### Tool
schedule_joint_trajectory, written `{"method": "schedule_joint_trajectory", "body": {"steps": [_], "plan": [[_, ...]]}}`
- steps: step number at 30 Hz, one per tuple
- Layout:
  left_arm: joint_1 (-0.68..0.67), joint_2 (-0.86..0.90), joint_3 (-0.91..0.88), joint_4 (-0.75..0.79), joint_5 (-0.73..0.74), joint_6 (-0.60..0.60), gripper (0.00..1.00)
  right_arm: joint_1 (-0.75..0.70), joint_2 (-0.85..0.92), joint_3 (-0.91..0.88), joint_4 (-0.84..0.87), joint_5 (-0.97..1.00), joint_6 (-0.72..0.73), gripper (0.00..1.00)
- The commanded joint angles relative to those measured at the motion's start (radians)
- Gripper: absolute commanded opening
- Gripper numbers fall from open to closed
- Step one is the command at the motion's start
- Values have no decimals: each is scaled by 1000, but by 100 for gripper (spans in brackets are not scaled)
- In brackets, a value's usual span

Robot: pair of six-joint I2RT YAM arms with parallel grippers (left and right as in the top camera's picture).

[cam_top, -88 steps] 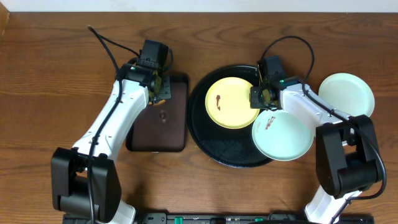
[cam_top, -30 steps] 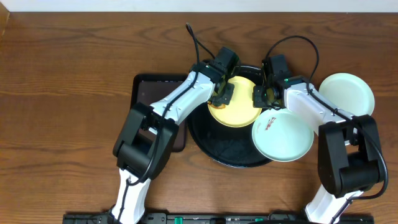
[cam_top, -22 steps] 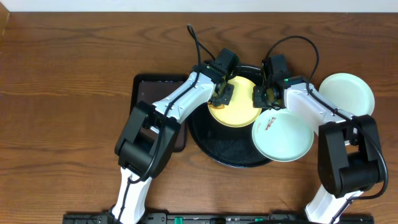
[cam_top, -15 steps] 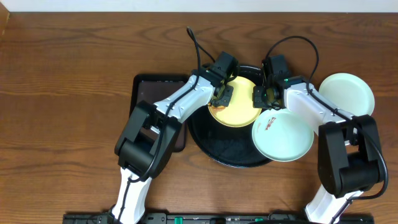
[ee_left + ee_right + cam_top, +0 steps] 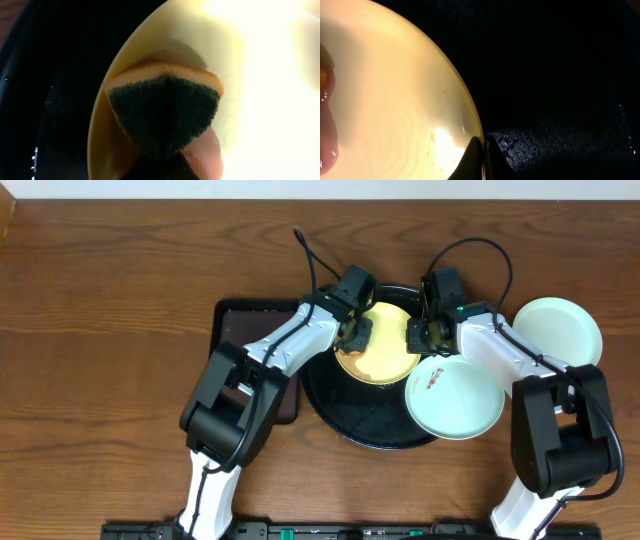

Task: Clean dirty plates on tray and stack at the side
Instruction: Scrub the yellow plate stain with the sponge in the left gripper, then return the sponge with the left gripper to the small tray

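Wood, dark brown and finely grained, makes up the desk (image 5: 100, 300), and a pale strip runs along its far edge. Right of the desk's middle, toward the far edge, sits the black tray (image 5: 372, 432), round and glossy with a raised rim. The yellow plate (image 5: 388, 358) lies in the tray's far half, pale and shiny, with a reddish-brown smear on its left side. The left gripper (image 5: 354, 332) hangs over that side, its fingers closed on a sponge (image 5: 165, 110) with a dark green scouring face and an orange layer behind. The sponge is set against the plate beside the wet smear. The right gripper (image 5: 420, 335) is at the plate's right rim, its fingertips (image 5: 470, 162) pinched nearly together on the edge. A smeared mint plate (image 5: 455, 398), marked red, overlaps the tray's rim toward the near right corner. A second mint plate (image 5: 558, 330) rests on bare wood near the right edge. A rectangular brown tray (image 5: 245, 320) lies just left of the black one, partly under the left arm.
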Motion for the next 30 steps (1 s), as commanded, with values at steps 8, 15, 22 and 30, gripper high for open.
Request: {"method": "schedule_joint_trajectory", "body": {"steps": [8, 15, 22, 30], "plan": [[-13, 100, -51, -77, 325, -2, 8, -6, -1, 2, -6, 6, -8, 1], [-9, 92, -2, -77, 480, -10, 8, -6, -1, 2, -7, 6, -8, 1], [67, -29, 178, -73, 591, -51, 8, -6, -1, 2, -10, 6, -8, 1], [224, -216, 233, -174, 481, -85, 8, -6, -1, 2, -18, 6, -8, 3]]}}
